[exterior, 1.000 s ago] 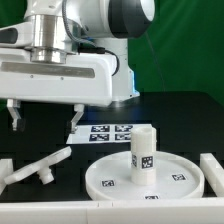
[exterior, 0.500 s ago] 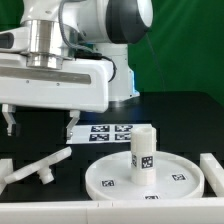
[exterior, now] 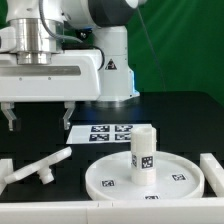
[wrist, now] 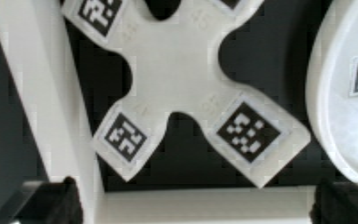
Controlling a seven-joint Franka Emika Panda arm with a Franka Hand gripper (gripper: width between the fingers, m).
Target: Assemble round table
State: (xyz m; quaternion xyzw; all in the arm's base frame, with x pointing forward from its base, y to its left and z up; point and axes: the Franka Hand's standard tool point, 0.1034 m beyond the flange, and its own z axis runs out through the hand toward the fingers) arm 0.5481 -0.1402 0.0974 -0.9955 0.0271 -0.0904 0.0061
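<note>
- You are working on a black table [exterior: 190,120] in front of a green backdrop [exterior: 180,50], with white border rails [exterior: 212,172] at its edges.
- Your gripper [exterior: 40,118] hangs in the upper part of the exterior view's left, jaws spread wide and holding nothing. Its fingertips [exterior: 67,120] are well clear of the table.
- Below it, in the lower part of the exterior view's left, lies the cross-shaped base [exterior: 35,168]. The wrist view shows it between the fingers, with tags on its arms.
- Further back, near mid frame, the marker board [exterior: 105,131] lies flat.
- In the lower part of the exterior view's right sits the round disc [exterior: 150,185], with the post [exterior: 144,153] standing upright on its middle.
- The base looks like stiff, light, smooth plastic. I judge it will not flex, but it may slip or swivel if you pinch it off-centre.
- Take one arm across its narrow width, close to the hub, so that the base hangs level.
</note>
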